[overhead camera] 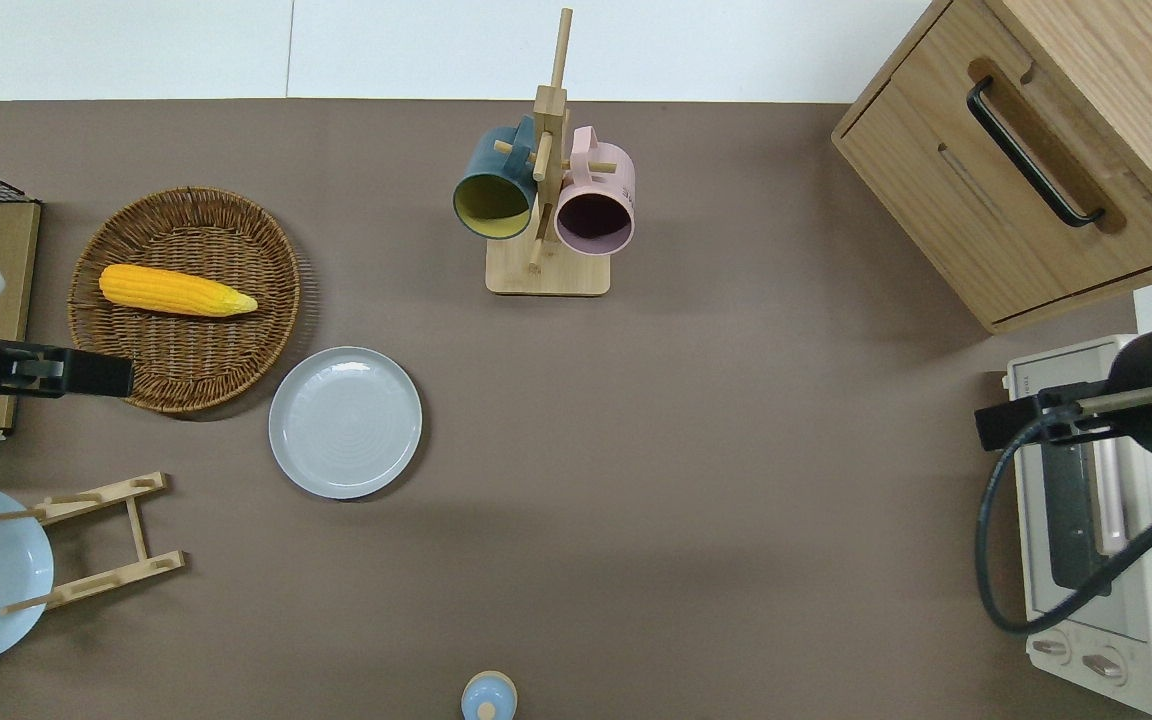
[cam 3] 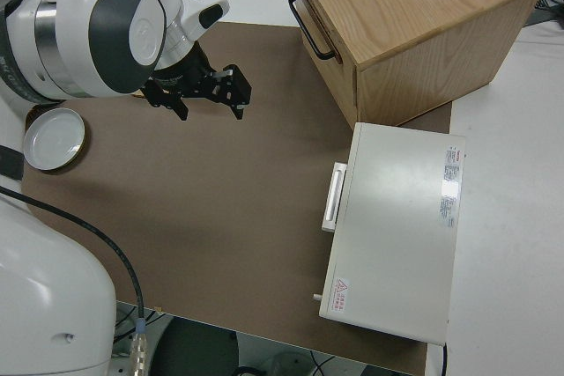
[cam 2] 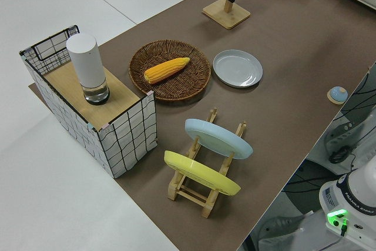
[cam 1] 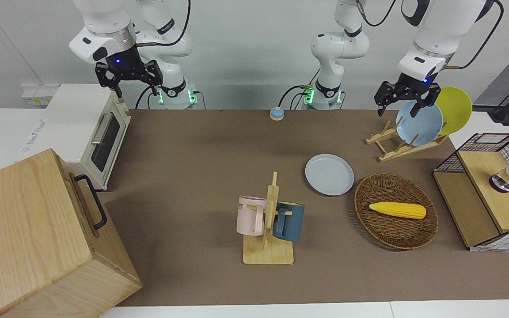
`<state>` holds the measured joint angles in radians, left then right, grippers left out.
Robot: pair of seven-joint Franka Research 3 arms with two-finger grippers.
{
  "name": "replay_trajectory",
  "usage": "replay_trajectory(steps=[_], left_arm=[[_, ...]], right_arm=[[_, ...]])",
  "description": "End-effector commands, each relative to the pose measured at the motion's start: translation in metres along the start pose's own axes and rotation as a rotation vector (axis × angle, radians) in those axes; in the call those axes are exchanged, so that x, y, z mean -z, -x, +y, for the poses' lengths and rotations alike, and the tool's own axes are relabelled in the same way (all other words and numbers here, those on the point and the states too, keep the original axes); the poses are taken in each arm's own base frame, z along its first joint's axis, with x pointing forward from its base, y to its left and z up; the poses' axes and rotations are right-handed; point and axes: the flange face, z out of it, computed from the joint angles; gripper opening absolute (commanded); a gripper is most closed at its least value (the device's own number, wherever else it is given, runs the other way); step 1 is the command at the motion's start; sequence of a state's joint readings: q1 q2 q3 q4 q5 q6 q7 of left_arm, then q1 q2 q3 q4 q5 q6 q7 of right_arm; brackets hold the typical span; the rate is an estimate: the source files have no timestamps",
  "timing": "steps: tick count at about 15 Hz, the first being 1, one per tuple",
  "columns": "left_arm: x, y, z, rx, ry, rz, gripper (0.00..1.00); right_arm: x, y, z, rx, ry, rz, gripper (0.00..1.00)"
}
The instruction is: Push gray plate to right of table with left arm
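Brown and wide, the table (cam 1: 219, 154) has white edges and a white wall by the robots. On it the gray plate (cam 1: 329, 174) lies flat, nearer the left arm's end. It sits just beside the woven basket (cam 1: 396, 216) that holds a yellow corn cob (cam 1: 397, 210), and nearer to the robots than the basket. The wooden mug rack (cam 1: 268, 229) stands toward the middle of the table and farther from the robots, with a pink mug (cam 1: 251, 215) and a dark blue mug (cam 1: 288, 221) hanging on it.

The left gripper (cam 1: 407, 98) hangs up high by the plate rack (cam 1: 391, 143), where a sky-blue plate (cam 1: 419, 123) and a yellow plate (cam 1: 454, 110) stand on edge. Its two fingers are spread apart and hold nothing. It is not touching the gray plate, so I think the push has not begun.

The plate lies flat, so it should slide well on the smooth top. To push it toward the right arm's end, the gripper likely has to come down low on the basket side of it. The way across looks bare, but the mug rack is a bit close.

The right arm is parked, and its gripper (cam 1: 127, 76) has its fingers apart too.
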<state>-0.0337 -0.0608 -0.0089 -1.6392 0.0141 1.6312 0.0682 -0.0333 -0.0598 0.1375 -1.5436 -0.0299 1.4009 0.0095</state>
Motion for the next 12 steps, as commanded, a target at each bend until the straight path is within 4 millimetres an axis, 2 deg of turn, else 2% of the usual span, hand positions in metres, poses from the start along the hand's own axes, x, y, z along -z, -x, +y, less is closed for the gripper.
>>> replay_trajectory(steps=[1, 12], left_arm=[[0.003, 0.0039, 0.0069, -0.017, -0.017, -0.02, 0.99], [0.0031, 0.0031, 0.005, -0.011, -0.021, -0.012, 0.99]], right_arm=[[0.0033, 0.0048, 0.0028, 0.001, 0.01, -0.005, 0.996], [0.0033, 0.0048, 0.0028, 0.001, 0.01, -0.005, 0.996]])
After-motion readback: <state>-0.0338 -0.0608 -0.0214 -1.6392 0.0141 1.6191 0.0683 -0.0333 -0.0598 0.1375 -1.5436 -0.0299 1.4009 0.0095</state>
